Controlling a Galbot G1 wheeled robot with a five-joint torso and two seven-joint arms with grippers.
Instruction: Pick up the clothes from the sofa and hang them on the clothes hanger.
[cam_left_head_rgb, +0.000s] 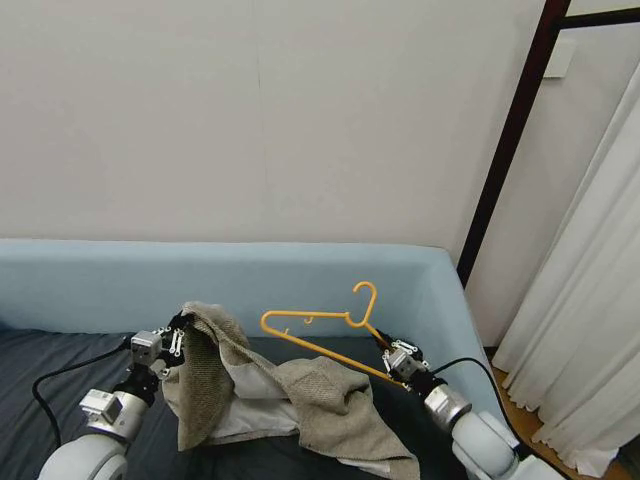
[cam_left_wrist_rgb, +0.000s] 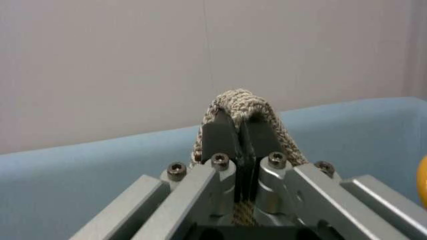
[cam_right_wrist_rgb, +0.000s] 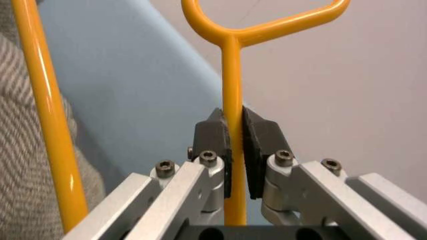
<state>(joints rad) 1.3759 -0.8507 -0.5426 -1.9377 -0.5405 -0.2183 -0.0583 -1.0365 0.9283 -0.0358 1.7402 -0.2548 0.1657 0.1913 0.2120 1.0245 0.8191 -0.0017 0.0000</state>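
A beige knitted garment (cam_left_head_rgb: 300, 395) with a white lining is lifted off the dark sofa seat (cam_left_head_rgb: 40, 355). My left gripper (cam_left_head_rgb: 178, 336) is shut on one upper edge of the garment (cam_left_wrist_rgb: 248, 102), holding it up at the left. My right gripper (cam_left_head_rgb: 397, 362) is shut on one sloping arm of an orange hanger (cam_left_head_rgb: 318, 332); in the right wrist view the orange hanger's arm (cam_right_wrist_rgb: 231, 105) runs between the pads. The hanger is outside the garment's fabric, which drapes down between the two grippers.
The light blue sofa backrest (cam_left_head_rgb: 120, 285) runs behind both grippers and turns at the right corner (cam_left_head_rgb: 440, 300). A dark metal rack pole (cam_left_head_rgb: 505, 160) rises at the right, next to a white curtain (cam_left_head_rgb: 590, 330). A black cable (cam_left_head_rgb: 60, 380) trails by my left arm.
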